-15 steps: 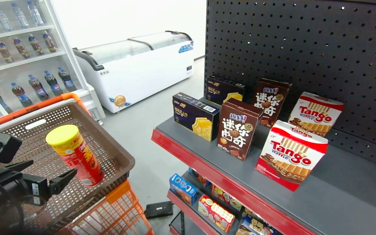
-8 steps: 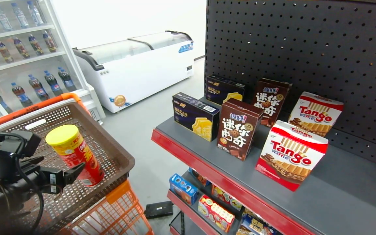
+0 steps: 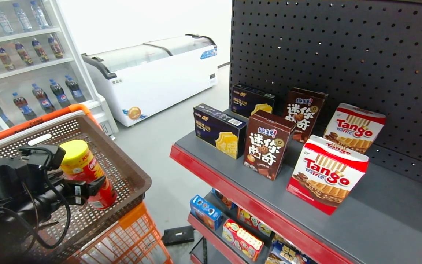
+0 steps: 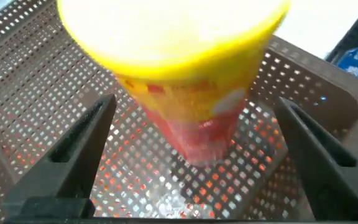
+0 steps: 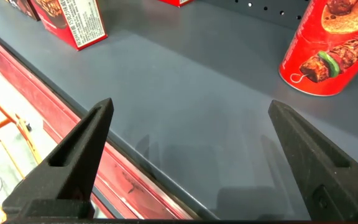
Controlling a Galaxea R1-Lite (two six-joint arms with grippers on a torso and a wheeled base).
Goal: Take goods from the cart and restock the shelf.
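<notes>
You had the grey shelf (image 3: 387, 223) on the robot's right, with boxes (image 3: 269, 146) standing in two rows on it and bare space toward the front edge. On its left was the orange cart (image 3: 132, 234) carrying a brown basket (image 3: 139, 180).

The can (image 3: 86, 170), red with a yellow lid, stood on the basket's floor near the corner closest to the shelf.

Your left gripper (image 4: 194, 104) was spread wide, one finger on each side of the can at about mid-height. The left wrist view showed a gap on both sides, so it had no hold yet. Your right gripper (image 5: 190, 106) was also spread wide and held nothing. It hung low over bare shelf, with a second red can (image 5: 328, 50) standing well apart from it.

The can looked like a thin-walled snack tube: light, stiff enough for a modest squeeze, but likely to dent under a hard one. Its glossy wrap would probably be slippery, and because it was tall and narrow, a push from one finger could tip it. I would have had you close evenly on the middle of the body, below the lid, since the lid might pop off. The round wall should sit centred between the pads before you lift.
</notes>
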